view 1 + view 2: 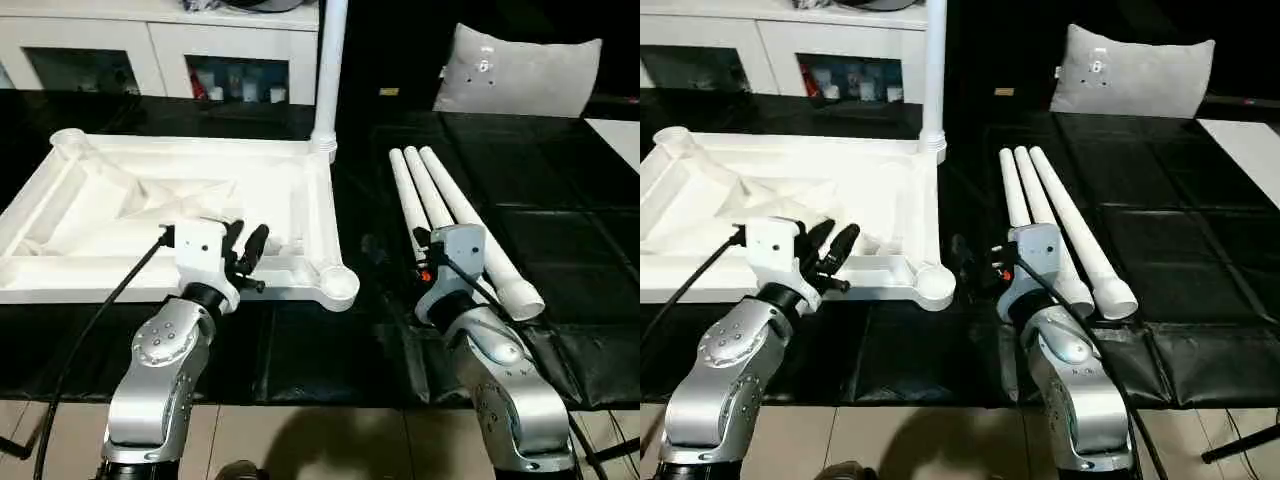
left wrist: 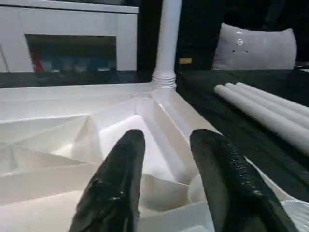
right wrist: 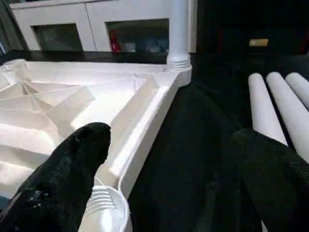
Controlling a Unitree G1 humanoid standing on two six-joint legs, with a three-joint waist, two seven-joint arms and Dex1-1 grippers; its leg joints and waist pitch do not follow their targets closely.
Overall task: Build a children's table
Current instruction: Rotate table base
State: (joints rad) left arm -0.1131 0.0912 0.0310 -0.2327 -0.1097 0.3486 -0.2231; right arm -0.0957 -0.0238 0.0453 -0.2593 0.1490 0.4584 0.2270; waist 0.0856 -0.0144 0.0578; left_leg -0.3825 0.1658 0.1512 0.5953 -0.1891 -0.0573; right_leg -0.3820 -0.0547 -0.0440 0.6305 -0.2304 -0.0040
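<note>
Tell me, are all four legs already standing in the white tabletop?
No, one leg stands in the tabletop's far corner, while three legs lie on the black table.

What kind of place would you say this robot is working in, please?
Probably an indoor lab or demo room set up as a workstation: a big black-covered work table, white cabinets along the back wall, and a grey cushion beyond the table.

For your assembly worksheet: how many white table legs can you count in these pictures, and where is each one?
4. One leg stands upright in the far right corner socket of the upturned tabletop. Three loose legs lie side by side on the black work table, right of the tabletop.
</note>
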